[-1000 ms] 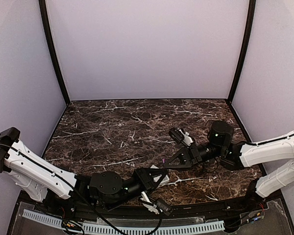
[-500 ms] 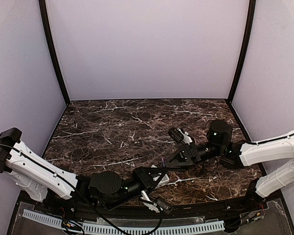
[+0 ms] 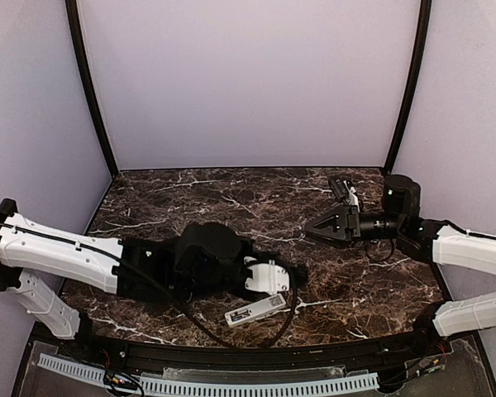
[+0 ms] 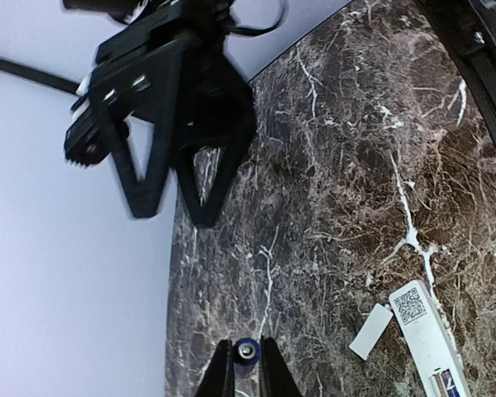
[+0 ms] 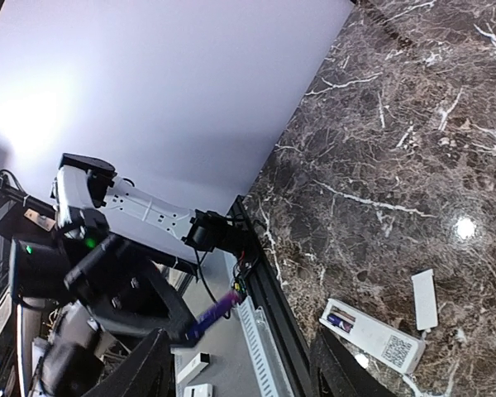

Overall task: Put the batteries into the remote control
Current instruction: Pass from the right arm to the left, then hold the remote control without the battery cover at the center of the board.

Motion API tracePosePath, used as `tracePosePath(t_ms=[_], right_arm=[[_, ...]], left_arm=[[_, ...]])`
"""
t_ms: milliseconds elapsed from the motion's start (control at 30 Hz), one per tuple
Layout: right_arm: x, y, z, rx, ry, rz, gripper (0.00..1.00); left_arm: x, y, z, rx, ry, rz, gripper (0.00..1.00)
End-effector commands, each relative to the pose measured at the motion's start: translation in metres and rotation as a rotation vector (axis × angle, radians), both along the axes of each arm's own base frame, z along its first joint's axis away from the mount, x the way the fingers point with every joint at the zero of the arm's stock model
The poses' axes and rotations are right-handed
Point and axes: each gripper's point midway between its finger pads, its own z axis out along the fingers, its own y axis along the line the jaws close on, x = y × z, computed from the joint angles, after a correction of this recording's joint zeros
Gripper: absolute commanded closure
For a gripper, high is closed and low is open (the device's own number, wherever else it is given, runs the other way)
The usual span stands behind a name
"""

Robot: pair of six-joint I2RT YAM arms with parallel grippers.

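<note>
Left wrist, battery (image 4: 247,351) in left claw (image 4: 245,357), remote control (image 4: 431,337) nearby

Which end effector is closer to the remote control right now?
Left. The left end effector, shut on a battery, hovers just beside the remote control; the right end effector is open, farther off, beyond it and to its right.

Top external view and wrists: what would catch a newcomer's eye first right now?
The left gripper pinches a dark blue battery, held off the marble table. Close by, the white remote control lies back-up near the front edge, recess uncovered, its small cover plate beside it. The right gripper hangs open at the right.
</note>
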Motion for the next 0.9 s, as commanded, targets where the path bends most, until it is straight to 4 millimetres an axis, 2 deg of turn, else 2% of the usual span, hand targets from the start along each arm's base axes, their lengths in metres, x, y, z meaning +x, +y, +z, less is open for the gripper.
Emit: tracePosePath(t_ms=[0, 133, 167, 333, 600, 867], right_arm=[[-0.004, -0.012, -0.043, -0.1, 0.028, -0.033, 0.46], [-0.013, -0.016, -0.07, -0.122, 0.067, -0.029, 0.5], [-0.014, -0.017, -0.077, -0.129, 0.076, -0.026, 0.51], [-0.024, -0.013, -0.11, -0.182, 0.118, 0.0, 0.55], [-0.035, 0.01, -0.15, -0.254, 0.146, 0.052, 0.58], [-0.03, 0.031, -0.161, -0.267, 0.141, 0.067, 0.62]], left_arm=[[0.023, 0.034, -0.025, -0.038, 0.512, 0.19, 1.0], [0.043, 0.05, -0.045, -0.095, 0.784, 0.272, 1.0], [0.036, 0.047, -0.048, -0.098, 0.853, 0.24, 1.0], [0.04, 0.057, -0.073, -0.132, 1.04, 0.287, 1.0], [0.041, 0.059, -0.106, -0.121, 1.106, 0.327, 1.0], [0.031, 0.056, -0.122, -0.1, 1.165, 0.305, 1.0]])
